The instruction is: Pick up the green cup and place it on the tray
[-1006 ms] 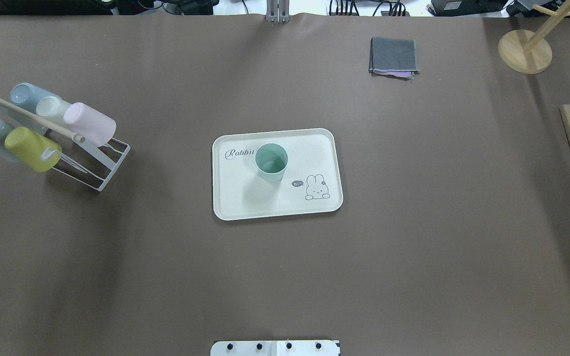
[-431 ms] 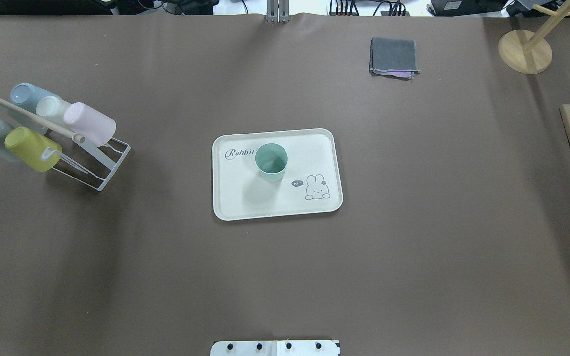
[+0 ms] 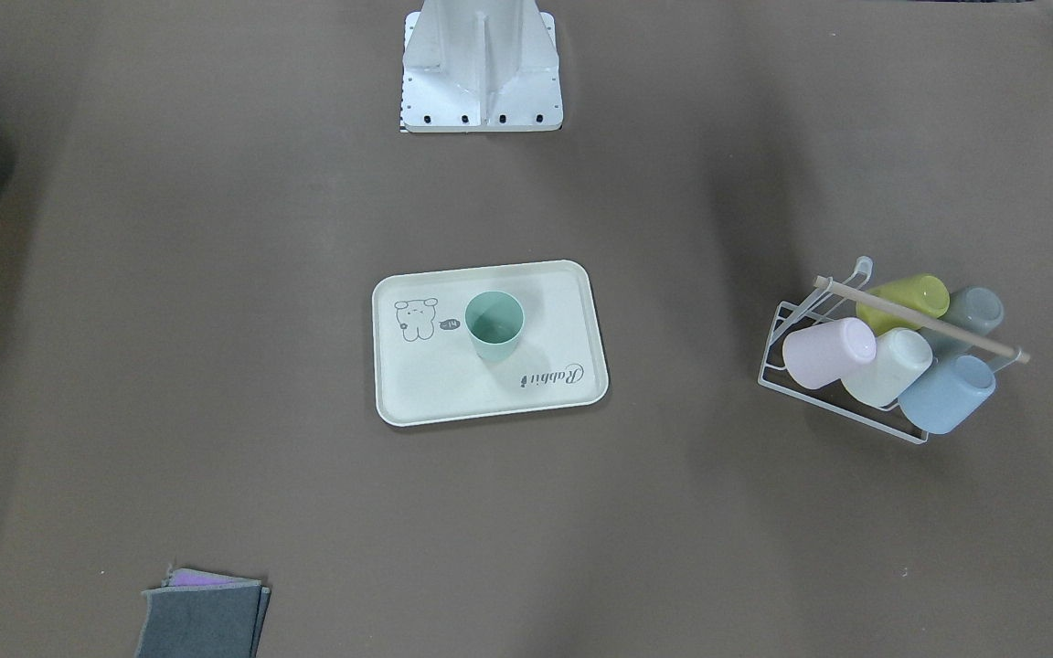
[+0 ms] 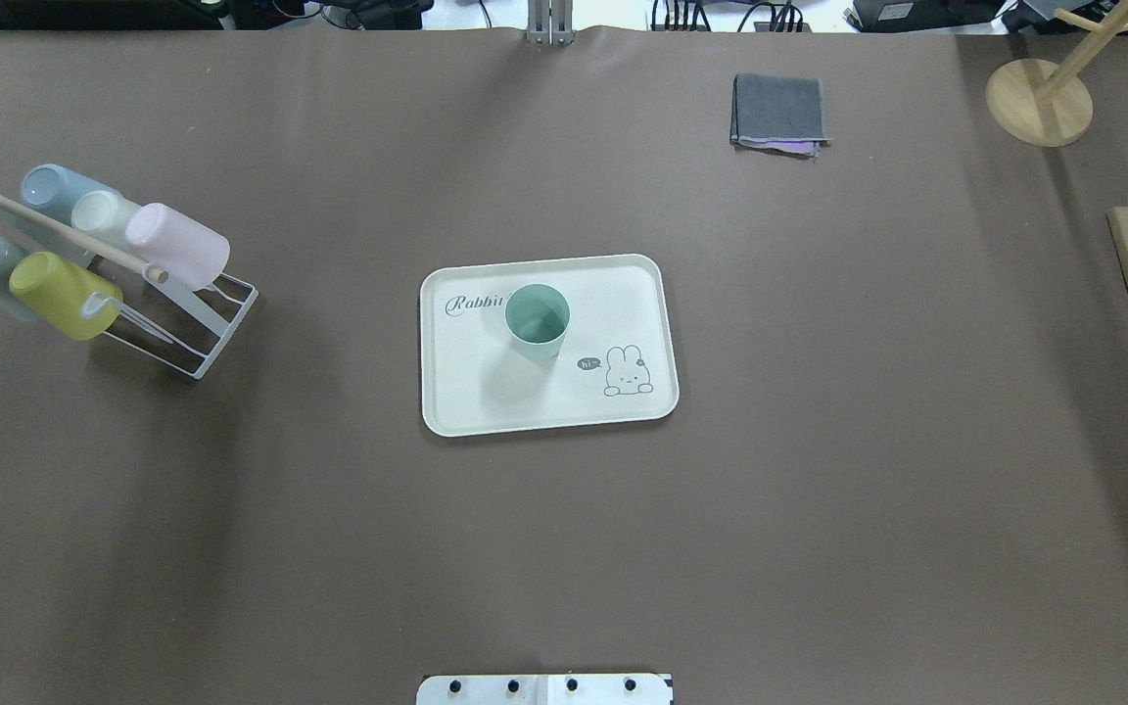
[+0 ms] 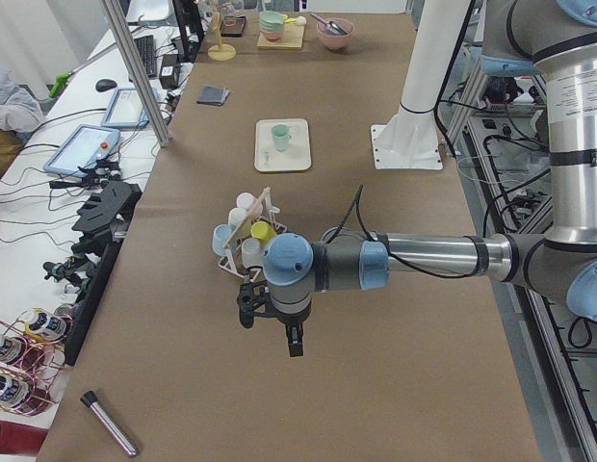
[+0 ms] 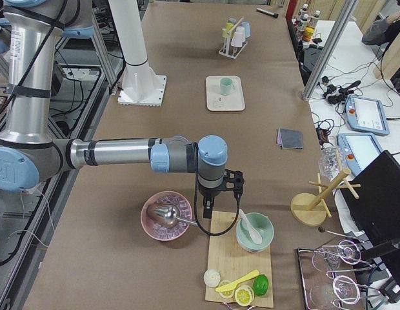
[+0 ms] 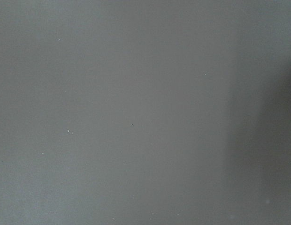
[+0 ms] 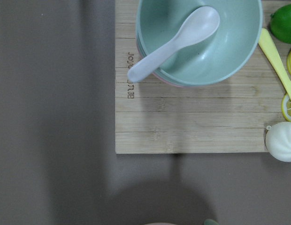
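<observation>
The green cup (image 4: 537, 320) stands upright, mouth up, on the cream tray (image 4: 466, 392) with the rabbit drawing, mid-table. It also shows in the front view (image 3: 494, 325) on the tray (image 3: 435, 393), and small in the left view (image 5: 280, 137) and the right view (image 6: 224, 85). My left gripper (image 5: 271, 330) hangs over bare table at the left end, far from the tray; I cannot tell its state. My right gripper (image 6: 221, 199) hangs over the wooden board's edge at the right end; I cannot tell its state. Neither touches the cup.
A white wire rack (image 4: 187, 333) at the left holds several cups, among them a yellow-green one (image 4: 63, 294) and a pale blue one (image 4: 53, 191). A folded grey cloth (image 4: 779, 113) lies far right. A wooden board (image 8: 192, 122) carries a teal bowl with a spoon (image 8: 173, 40).
</observation>
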{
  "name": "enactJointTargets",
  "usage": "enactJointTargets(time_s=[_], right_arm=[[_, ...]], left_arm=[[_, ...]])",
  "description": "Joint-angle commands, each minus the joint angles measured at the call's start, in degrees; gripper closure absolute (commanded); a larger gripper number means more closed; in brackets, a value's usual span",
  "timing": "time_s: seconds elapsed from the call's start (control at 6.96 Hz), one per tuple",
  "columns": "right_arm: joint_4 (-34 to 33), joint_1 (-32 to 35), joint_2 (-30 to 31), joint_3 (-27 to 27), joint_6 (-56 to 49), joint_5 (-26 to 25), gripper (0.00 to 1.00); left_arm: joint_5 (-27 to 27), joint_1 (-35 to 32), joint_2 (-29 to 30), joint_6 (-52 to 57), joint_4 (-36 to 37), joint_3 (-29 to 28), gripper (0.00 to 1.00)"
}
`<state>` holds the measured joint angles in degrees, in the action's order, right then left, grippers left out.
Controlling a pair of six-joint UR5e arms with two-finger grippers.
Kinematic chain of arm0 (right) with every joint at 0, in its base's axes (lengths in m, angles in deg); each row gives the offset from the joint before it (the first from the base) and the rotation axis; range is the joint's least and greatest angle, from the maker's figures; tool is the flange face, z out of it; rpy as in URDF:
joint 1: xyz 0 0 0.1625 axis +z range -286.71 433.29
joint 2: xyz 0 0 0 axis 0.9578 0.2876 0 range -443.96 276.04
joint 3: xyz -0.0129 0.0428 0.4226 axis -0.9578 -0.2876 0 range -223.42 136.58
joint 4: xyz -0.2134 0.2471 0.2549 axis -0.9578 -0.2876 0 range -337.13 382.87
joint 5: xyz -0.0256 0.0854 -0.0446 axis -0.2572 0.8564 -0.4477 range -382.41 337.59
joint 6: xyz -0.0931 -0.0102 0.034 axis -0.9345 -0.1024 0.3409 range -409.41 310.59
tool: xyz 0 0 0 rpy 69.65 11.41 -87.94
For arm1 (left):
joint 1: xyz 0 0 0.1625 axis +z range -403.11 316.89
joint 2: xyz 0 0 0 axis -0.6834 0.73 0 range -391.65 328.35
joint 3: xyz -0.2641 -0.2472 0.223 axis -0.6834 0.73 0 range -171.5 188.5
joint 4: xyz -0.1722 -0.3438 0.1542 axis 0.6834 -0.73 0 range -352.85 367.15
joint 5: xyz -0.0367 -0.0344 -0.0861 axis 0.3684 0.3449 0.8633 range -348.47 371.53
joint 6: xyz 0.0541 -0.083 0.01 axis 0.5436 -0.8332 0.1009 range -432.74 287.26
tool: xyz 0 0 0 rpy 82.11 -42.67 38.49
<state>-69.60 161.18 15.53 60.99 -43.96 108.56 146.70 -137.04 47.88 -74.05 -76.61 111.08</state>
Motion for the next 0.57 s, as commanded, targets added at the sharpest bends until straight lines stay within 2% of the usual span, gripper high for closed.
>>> enactJointTargets(time_s=[0.0, 0.43], right_arm=[[0.00, 0.00, 0.00, 0.00, 0.08, -0.02, 0.00], [0.00, 0.00, 0.00, 0.00, 0.09, 0.07, 0.00]], left_arm=[[0.00, -0.02, 0.10, -0.01, 0.00, 0.16, 0.02], [0.00, -0.03, 0.18, 0.08, 0.00, 0.51, 0.02]])
